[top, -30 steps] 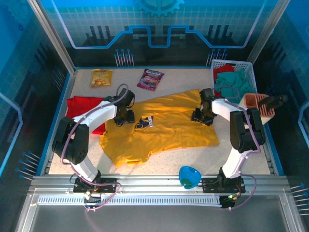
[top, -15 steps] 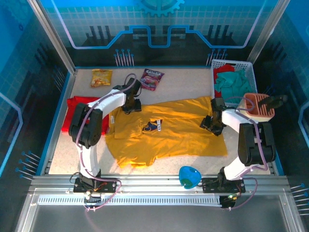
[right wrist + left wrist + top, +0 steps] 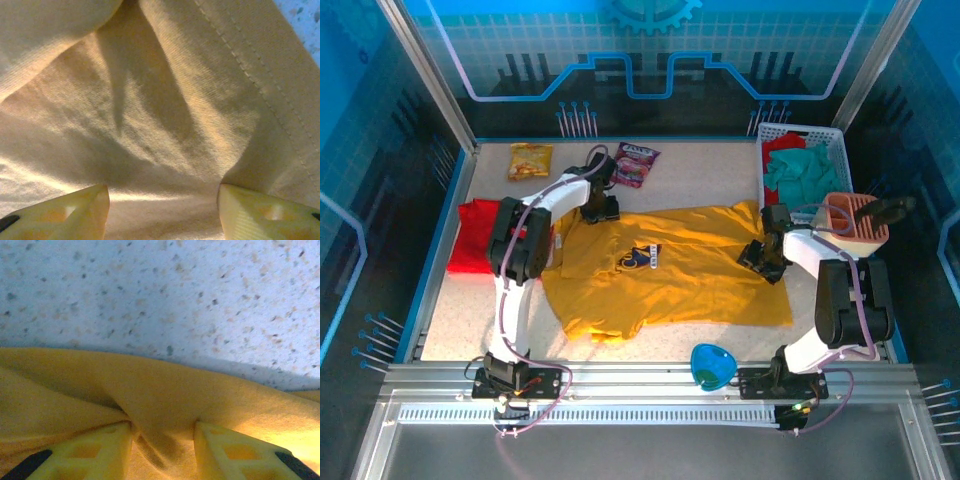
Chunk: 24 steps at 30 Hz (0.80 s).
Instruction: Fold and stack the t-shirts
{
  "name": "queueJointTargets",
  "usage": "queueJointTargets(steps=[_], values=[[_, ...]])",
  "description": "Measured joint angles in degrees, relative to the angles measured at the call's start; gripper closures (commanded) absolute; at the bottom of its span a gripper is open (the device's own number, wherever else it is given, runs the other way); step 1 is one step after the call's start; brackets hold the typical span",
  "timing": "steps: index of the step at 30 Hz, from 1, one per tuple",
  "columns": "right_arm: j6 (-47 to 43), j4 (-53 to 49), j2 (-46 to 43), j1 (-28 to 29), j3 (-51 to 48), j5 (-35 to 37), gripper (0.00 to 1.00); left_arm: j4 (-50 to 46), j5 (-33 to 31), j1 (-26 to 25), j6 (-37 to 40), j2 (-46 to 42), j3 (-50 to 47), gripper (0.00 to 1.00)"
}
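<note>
My left pincer (image 3: 602, 207) part open over mustard t-shirt (image 3: 670, 285), far edge at 11 o'clock, my right pincer (image 3: 765, 255) apart over its hem at 3 o'clock.

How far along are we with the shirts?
Done: the yellow shirt lies spread flat, print up. In hand: the left gripper sits part open at its far edge; the right gripper sits open on its right edge. Still to do: all folds on it, then stacking with the red shirt, lying off to the left.

yellow t-shirt (image 3: 690, 280) pulled to the right and slightly nearer, now spread flatter.
</note>
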Motion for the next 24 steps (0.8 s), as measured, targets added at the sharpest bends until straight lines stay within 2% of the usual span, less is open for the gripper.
queueJointTargets(steps=[7, 15, 18, 24], values=[[-2.89, -1.68, -2.45, 2.19, 0.61, 1.36, 0.30, -4.24, -1.05, 0.81, 1.79, -1.57, 1.07, 0.63], [-6.97, -1.07, -4.11, 7.72, 10.60, 5.01, 0.27, -7.98, -3.69, 6.43, 4.79, -5.09, 7.93, 0.67], [-8.13, -0.35, -0.66, 7.93, 16.70, 5.57, 0.28, -9.46, -4.74, 7.54, 5.75, -4.76, 9.68, 0.69], [-10.19, 0.00, 12.04, 8.41, 28.81, 5.55, 0.33, -12.48, -5.90, 7.78, 6.88, -1.07, 15.89, 0.71]])
